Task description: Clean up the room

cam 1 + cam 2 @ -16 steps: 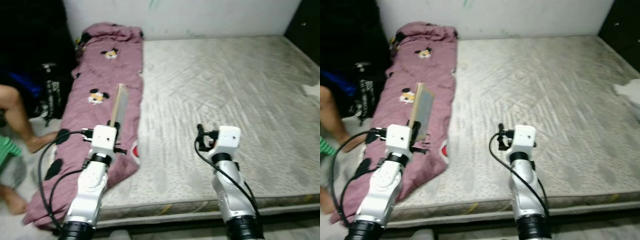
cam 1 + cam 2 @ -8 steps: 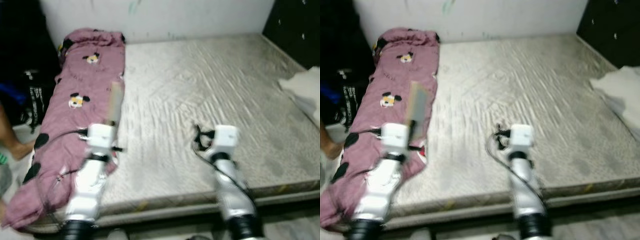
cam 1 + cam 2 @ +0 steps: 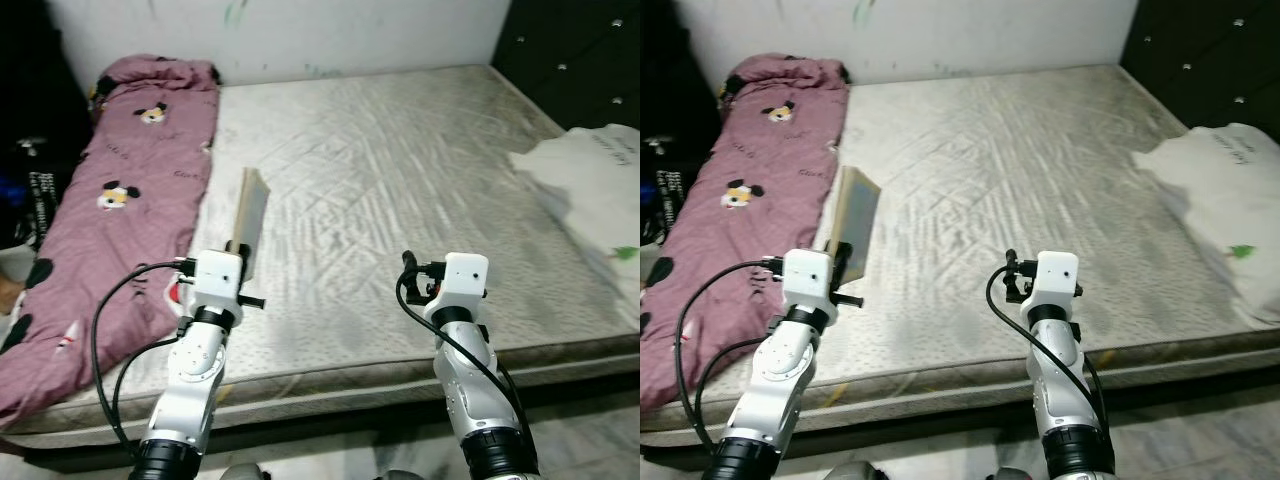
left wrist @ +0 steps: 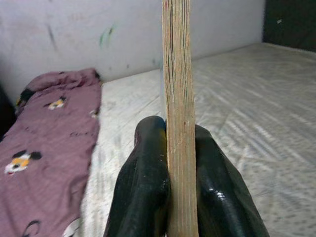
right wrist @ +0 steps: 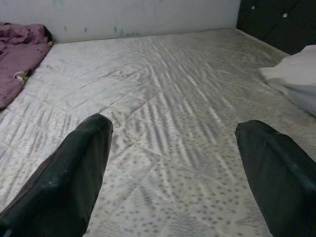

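My left gripper [image 4: 177,129] is shut on a book, which stands upright on edge between its black fingers [image 4: 144,182]. In the eye views the book [image 3: 249,213] rises above the left wrist, over the near left part of a bare grey mattress [image 3: 400,160]. My right gripper [image 5: 175,126] is open with nothing between its fingers, held over the mattress near its front edge. A purple blanket [image 3: 110,200] with cartoon mouse prints lies along the mattress's left side.
A white cloth or pillow [image 3: 590,180] lies on the mattress's right side. A dark padded panel [image 3: 570,50] stands at the back right. A black bag [image 3: 30,190] sits on the floor at the left. A pale wall [image 3: 300,30] runs behind the bed.
The camera has swung to the right: the blanket sits further left, a person's legs have left the picture and the white cloth has come in. The book stays in my left gripper.
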### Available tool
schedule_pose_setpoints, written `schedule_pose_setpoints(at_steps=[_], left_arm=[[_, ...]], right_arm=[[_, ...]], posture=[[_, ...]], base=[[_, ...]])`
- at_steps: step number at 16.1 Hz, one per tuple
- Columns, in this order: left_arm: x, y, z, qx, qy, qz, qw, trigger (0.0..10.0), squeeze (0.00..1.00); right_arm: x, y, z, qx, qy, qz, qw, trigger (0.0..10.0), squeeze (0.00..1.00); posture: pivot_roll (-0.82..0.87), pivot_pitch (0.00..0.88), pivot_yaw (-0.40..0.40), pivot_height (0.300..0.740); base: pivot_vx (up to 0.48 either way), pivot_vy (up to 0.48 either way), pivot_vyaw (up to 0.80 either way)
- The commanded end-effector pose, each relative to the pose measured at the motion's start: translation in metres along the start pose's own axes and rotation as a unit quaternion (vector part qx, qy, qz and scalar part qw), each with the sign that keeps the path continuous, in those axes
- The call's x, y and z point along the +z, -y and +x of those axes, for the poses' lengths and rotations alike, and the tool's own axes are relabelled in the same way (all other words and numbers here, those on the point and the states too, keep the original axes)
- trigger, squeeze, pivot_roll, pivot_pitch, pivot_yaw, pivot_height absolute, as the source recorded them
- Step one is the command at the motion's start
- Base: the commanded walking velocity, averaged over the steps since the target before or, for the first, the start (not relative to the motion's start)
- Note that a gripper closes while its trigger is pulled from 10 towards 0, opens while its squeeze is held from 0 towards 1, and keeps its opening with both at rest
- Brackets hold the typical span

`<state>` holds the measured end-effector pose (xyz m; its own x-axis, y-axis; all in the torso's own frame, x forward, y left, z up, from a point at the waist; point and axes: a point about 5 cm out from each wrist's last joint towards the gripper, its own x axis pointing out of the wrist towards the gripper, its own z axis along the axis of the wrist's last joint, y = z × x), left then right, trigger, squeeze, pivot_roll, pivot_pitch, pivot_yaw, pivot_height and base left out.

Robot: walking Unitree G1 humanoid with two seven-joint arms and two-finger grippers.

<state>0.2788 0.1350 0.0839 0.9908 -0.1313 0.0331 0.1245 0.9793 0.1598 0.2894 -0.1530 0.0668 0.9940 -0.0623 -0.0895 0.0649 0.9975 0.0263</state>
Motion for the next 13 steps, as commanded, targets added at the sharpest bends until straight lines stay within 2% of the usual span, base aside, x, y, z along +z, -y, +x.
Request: schedule_pose_setpoints(at_steps=[1, 12, 13], left_arm=[[0.0085, -0.0071, 0.0028, 0.008, 0.023, 0.014, 1.000, 10.0, 0.00], [0.0091, -0.0028, 0.0040, -0.008, 0.026, 0.015, 1.000, 10.0, 0.00], [0.0092, -0.0025, 0.0040, -0.009, 0.026, 0.016, 0.999, 10.0, 0.00]], right_arm=[[0.0016, -0.0057, 0.0014, 0.006, 0.001, 0.005, 1.000, 10.0, 0.00], [0.0012, -0.0082, 0.0025, 0.014, 0.001, -0.006, 1.000, 10.0, 0.00], [0.0012, -0.0086, 0.0026, 0.016, 0.001, -0.010, 1.000, 10.0, 0.00]], posture=[[0.02, 0.000, 0.026, 0.740], [0.02, 0.000, 0.027, 0.740], [0.02, 0.000, 0.025, 0.740]], base=[[0.000, 0.000, 0.00], [0.000, 0.000, 0.00], [0.000, 0.000, 0.58]])
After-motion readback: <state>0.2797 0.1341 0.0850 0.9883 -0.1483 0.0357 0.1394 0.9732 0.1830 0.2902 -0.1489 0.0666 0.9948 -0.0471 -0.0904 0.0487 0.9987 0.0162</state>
